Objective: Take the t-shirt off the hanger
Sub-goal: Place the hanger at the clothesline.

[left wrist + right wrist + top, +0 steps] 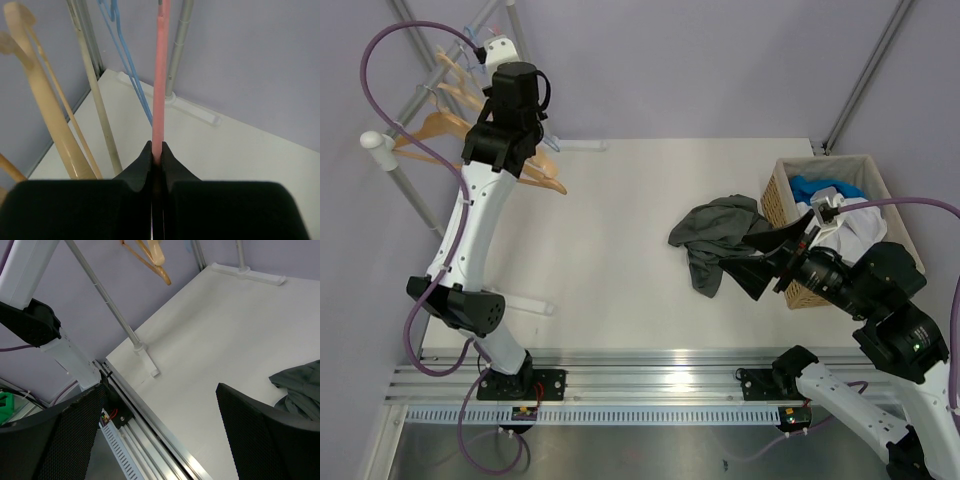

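Grip at the rack: the left end effector (156, 152) is closed on a thin pink plastic hanger (161, 75), whose bar runs straight away from the jaws. A pale blue wire hanger (125, 65) hangs just beside it, with bare wooden hangers (450, 125) further along. No cloth hangs on the pink one. The dark grey crumpled t-shirt (715, 235) lies on the white desk (610, 250), well apart from that arm, its heap stretched from the woven wicker basket (778, 200) toward the near edge. The right end effector (760, 262), spread wide and holding nothing, hovers high above the desk, well clear of the shirt, and is plainly the nearer one. Open desk lies between the arms, and the basket wall hems the shirt on its far side. The removal itself looks done.
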`<state>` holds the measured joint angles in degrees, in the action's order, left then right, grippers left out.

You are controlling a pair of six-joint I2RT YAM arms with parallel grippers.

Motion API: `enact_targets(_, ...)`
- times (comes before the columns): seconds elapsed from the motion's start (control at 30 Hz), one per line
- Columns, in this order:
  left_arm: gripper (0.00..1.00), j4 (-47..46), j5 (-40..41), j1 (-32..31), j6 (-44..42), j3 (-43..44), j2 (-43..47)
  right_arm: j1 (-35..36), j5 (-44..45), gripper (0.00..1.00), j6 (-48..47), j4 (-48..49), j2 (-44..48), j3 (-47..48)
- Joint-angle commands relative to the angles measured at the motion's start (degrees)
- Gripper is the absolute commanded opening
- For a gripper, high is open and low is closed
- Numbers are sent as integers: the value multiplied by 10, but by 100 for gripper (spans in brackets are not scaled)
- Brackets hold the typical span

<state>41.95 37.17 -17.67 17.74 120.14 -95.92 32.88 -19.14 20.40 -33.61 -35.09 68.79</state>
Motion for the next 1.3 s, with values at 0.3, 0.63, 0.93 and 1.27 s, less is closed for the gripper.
enact_targets(0.3,0,-32,-78,55,-21,85,-45,1,-9,99,5,28,-9,-5)
enact_targets(0.63,0,-33,-122,86,10,88,-86,2,-3,99,4,27,-6,-6)
enact_targets(0.93,0,-34,-144,110,19,99,-83,1,-1,99,4,28,-7,-9)
enact_targets(1.27,0,-36,-181,127,38,126,-94,2,-3,99,3,28,-2,-11)
